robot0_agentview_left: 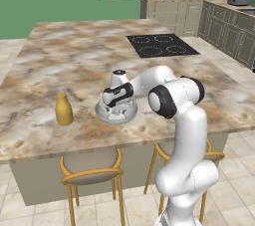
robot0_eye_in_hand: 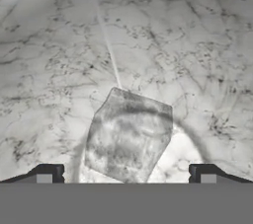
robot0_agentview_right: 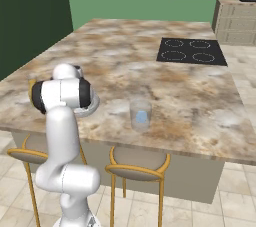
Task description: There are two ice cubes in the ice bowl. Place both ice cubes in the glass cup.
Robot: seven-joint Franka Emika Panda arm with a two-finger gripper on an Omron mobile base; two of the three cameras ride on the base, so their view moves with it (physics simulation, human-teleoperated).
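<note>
The silvery ice bowl [robot0_agentview_left: 118,116] sits near the counter's front edge, and its grey inside [robot0_eye_in_hand: 173,30] spreads across the hand view. One pale translucent ice cube [robot0_eye_in_hand: 128,136] lies on the bowl's floor. My gripper [robot0_eye_in_hand: 126,173] hangs open straight over it, one dark fingertip [robot0_eye_in_hand: 49,171] on each side and no contact visible. From the left base view the hand [robot0_agentview_left: 114,105] reaches down into the bowl. The glass cup [robot0_agentview_right: 140,113] stands to the right of the bowl [robot0_agentview_right: 91,106], with a small blue ice cube [robot0_agentview_right: 142,117] inside it.
A yellow bottle [robot0_agentview_left: 63,109] stands on the counter left of the bowl. A black cooktop [robot0_agentview_left: 162,45] lies at the far side of the island. Two stools [robot0_agentview_left: 92,170] sit under the front edge of the marble counter [robot0_agentview_left: 60,65].
</note>
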